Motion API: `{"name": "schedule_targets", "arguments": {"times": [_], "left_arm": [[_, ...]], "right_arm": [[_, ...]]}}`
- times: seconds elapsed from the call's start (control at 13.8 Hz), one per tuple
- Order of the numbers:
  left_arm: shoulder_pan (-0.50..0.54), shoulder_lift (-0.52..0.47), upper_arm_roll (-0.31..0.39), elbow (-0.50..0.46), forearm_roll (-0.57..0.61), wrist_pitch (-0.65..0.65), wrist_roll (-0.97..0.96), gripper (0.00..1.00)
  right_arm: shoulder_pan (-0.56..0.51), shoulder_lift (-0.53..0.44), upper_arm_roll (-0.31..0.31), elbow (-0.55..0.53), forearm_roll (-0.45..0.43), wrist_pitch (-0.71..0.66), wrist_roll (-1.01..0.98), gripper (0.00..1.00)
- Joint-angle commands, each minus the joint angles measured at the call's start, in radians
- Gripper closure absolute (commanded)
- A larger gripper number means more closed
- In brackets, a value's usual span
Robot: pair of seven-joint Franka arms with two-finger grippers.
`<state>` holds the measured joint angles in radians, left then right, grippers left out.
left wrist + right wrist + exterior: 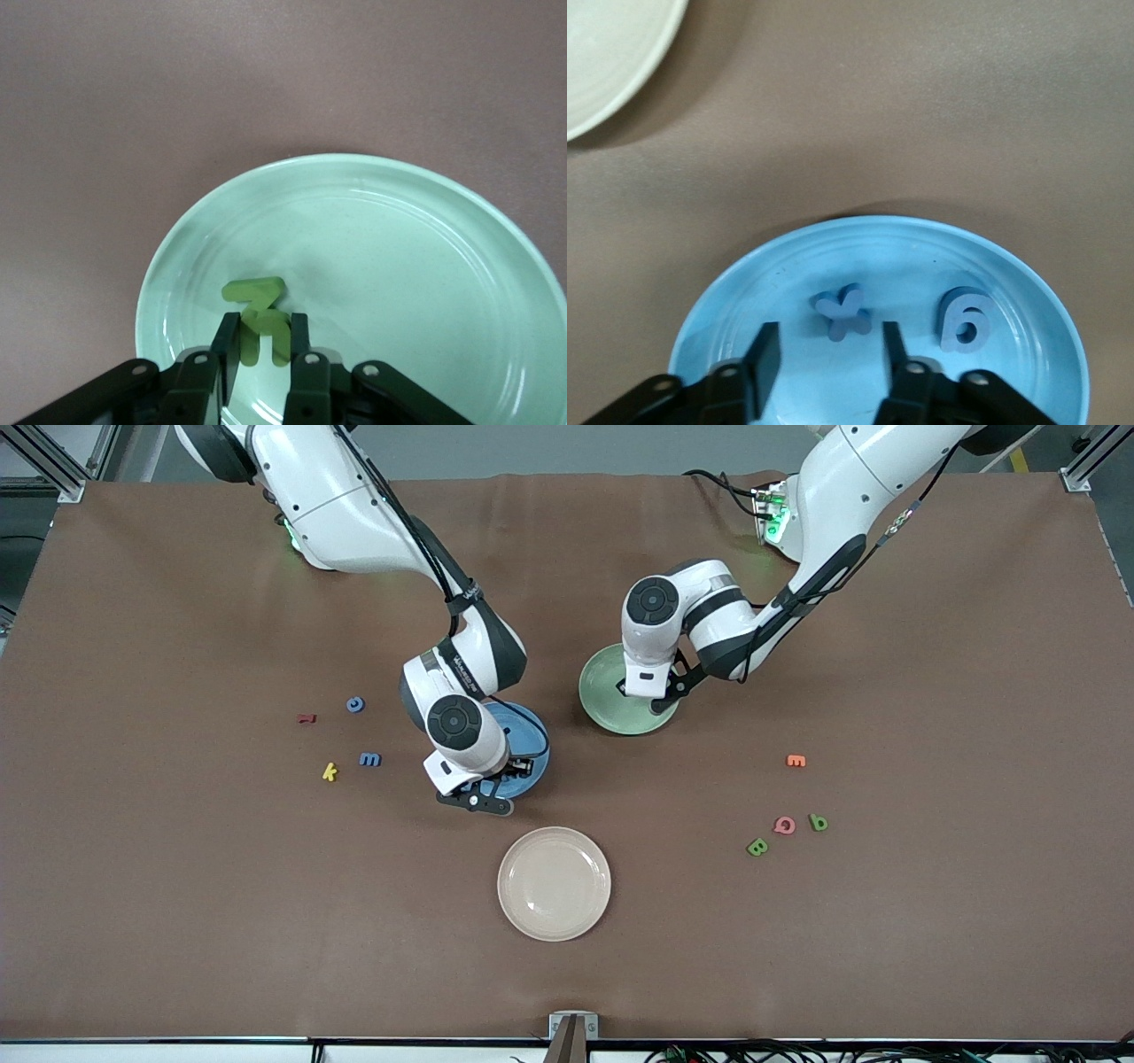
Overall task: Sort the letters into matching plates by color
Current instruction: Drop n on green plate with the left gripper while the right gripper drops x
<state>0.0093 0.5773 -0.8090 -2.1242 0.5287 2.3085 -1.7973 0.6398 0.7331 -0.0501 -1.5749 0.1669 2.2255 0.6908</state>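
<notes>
Seen from the front camera with the cream plate (554,883) as dial centre: blue plate (534,737) at eleven o'clock, green plate (601,684) at one o'clock. Over the green plate (425,266), left gripper (651,691) (263,341) low above the dish, fingers pinched on a green letter (257,299), upright between the tips, just above the plate floor or touching it, hard to tell which. Over the six o'clock rim of the blue plate (1028,292), right gripper (483,797) (830,350), fingers spread apart and holding nothing. Flat in that plate, a blue x-shaped letter (843,312) just ahead of the parted tips, and beside it a blue 6-shaped letter (966,323). On the brown table at nine o'clock from the blue plate, toward the right arm's end: blue c (355,704), blue m (369,759), yellow k (330,771), small red letter (306,718). At about three o'clock from the cream plate, toward the left arm's end: green B (757,847), pink letter (784,825), green b (818,822), with an orange letter (796,761) at twelve o'clock from the pink one.
</notes>
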Motion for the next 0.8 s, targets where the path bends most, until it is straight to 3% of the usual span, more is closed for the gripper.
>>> {"name": "schedule_targets", "arguments": {"times": [0.0, 0.51, 0.73], "left_arm": [[0.012, -0.024, -0.009, -0.022, 0.017, -0.001, -0.022, 0.99], [0.014, 0.004, 0.002, -0.019, 0.017, 0.0, -0.022, 0.96], [0.012, 0.007, 0.014, -0.011, 0.016, 0.0, -0.022, 0.81]], "right_arm": [[0.002, 0.0, -0.013, 0.027, 0.01, -0.023, 0.01, 0.0], [-0.126, -0.096, -0.034, 0.021, 0.002, -0.18, -0.007, 0.0], [-0.204, -0.138, -0.037, -0.002, 0.0, -0.256, -0.118, 0.0]]}}
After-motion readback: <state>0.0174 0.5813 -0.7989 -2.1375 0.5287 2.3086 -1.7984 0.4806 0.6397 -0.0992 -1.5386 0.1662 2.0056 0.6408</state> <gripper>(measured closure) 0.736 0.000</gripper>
